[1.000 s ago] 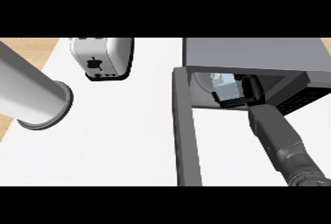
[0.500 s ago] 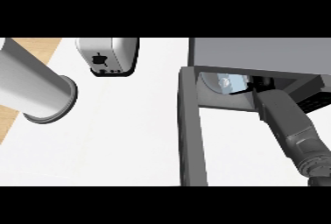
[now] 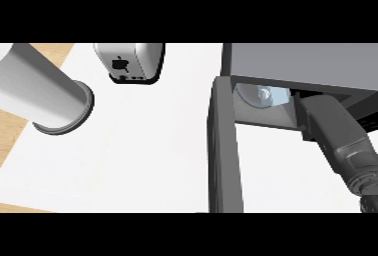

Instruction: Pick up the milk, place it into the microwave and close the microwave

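The milk [image 3: 264,95] sits inside the open microwave [image 3: 295,60], its label too small to read. The right forearm [image 3: 332,135] reaches in beside it. The right hand is hidden inside, so I cannot tell its grip. On the desk [image 3: 148,160], the toaster [image 3: 127,61] bears an unreadable black mark.

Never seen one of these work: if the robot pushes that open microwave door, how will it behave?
The microwave door looks like a stiff slab, so it probably swings shut on its hinge rather than bending. The right forearm reaches inside the microwave, so the door would likely strike it.
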You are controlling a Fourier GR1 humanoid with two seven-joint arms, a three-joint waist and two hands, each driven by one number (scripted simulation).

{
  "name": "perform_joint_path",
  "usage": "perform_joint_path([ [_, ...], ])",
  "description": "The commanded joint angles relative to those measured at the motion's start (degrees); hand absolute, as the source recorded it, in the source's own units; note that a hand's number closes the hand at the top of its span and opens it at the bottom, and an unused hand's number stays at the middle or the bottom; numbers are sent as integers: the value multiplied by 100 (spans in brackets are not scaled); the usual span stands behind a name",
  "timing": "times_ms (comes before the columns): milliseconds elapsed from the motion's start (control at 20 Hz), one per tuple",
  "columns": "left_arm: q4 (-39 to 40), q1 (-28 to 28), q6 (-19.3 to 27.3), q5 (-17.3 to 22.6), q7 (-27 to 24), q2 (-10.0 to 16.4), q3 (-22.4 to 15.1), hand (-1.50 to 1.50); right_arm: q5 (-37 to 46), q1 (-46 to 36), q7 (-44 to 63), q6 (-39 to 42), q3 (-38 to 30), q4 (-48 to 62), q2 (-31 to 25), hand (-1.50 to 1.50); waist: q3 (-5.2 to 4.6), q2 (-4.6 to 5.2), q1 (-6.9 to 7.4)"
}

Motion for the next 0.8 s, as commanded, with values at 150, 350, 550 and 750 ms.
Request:
perform_joint_path([
  [150, 73, -224, -23, 10, -14, 151, 69, -150, -61, -201, 252, -373, -106, 115, -219, 150, 12, 116, 179],
  [350, -5, -296, 41, 84, 62, 213, 13, -150, -122, -205, 171, -402, -155, 137, -339, 150, 26, 169, 210],
  [550, 70, -361, -5, 86, 90, 278, -22, -150, -124, -338, 207, -538, -138, 204, -378, 150, 17, 210, 323],
  [750, 103, -398, -26, 61, 87, 340, 50, -150, -180, -304, 147, -603, -160, 314, -385, 150, 20, 203, 382],
])
